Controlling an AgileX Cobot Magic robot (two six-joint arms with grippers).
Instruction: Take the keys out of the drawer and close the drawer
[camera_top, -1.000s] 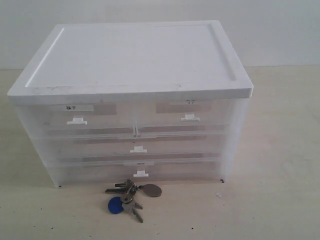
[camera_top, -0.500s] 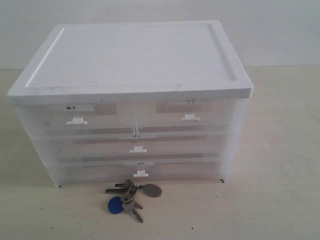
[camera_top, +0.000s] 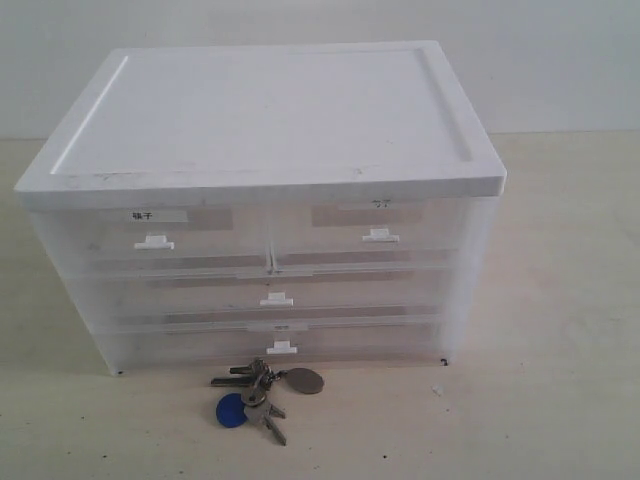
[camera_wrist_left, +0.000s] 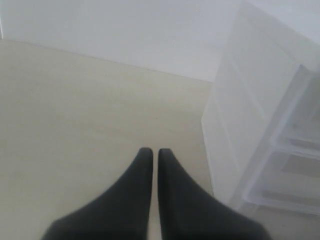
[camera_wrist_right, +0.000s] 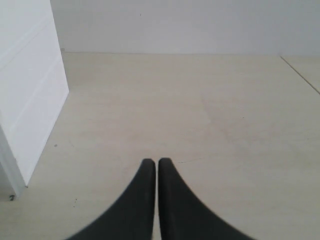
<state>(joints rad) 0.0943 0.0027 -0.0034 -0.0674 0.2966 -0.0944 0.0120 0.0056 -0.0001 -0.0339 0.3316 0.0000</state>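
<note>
Keys (camera_top: 262, 392) on table (camera_top: 540, 410), outside, just in front of bottom drawer (camera_top: 180, 345) of white drawer unit (camera_top: 265, 120); blue tag (camera_top: 230, 411) at left of bunch, grey oval tag (camera_top: 304, 380) at right; all 4 drawer fronts flush, closed; left gripper (camera_wrist_left: 151, 151) clenched, empty, beside unit's side wall; right gripper (camera_wrist_right: 152, 161) clenched, empty, above bare table

Pale beige tabletop (camera_top: 560, 300), plain white wall (camera_top: 560, 60) behind it
</note>
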